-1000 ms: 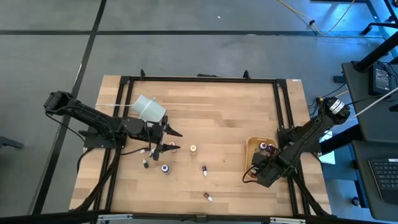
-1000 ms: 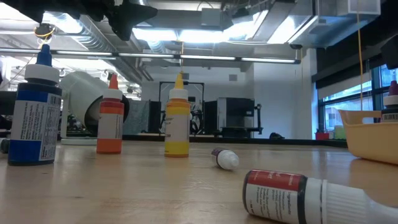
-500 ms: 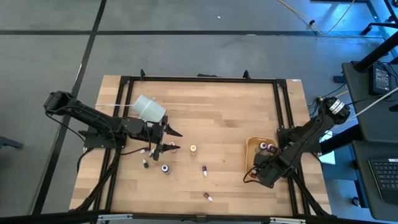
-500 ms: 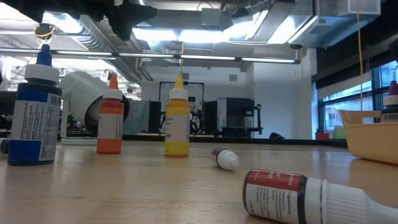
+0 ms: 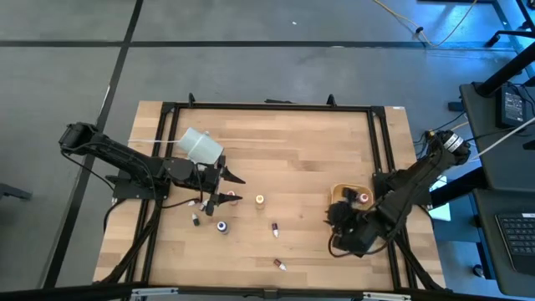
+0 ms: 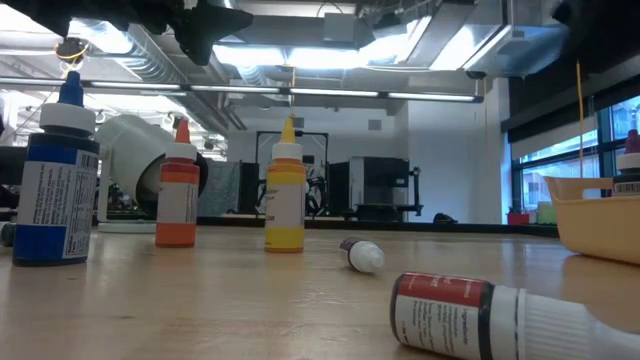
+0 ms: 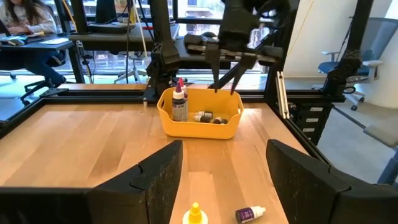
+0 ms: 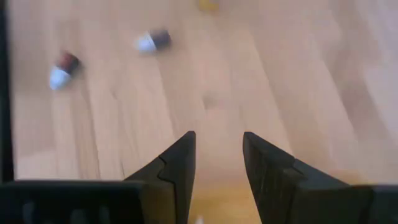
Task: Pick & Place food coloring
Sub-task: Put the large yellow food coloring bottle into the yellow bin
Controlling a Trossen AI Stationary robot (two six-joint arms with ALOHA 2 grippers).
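The yellow tray (image 5: 338, 194) stands on the right part of the wooden table (image 5: 292, 142), and the right gripper (image 5: 337, 216) hangs over its near edge; its 2 fingers (image 8: 179, 167) stand a little apart with nothing between them. Inside the tray, the left wrist view shows 2 upright food coloring bottles (image 7: 180, 104) and at least 2 lying ones (image 7: 204, 116), though the count is hard to be sure of because they are small. The left gripper (image 5: 230, 187) rests over the left-centre of the table with its fingers (image 7: 155, 177) spread wide and empty. Around it stand or lie several small bottles: a yellow bottle (image 5: 260, 200) upright just to its right, a blue-capped bottle (image 5: 221, 226) nearer the front, and a dark bottle (image 5: 274, 228) on its side further right. A red bottle (image 5: 279, 264) lies alone near the front edge, well apart from both grippers. A white cup-like cylinder (image 5: 201, 145) lies tipped behind the left arm. In the low view an orange bottle (image 6: 178, 190) stands between the blue one (image 6: 57, 180) and the yellow one (image 6: 285, 190).
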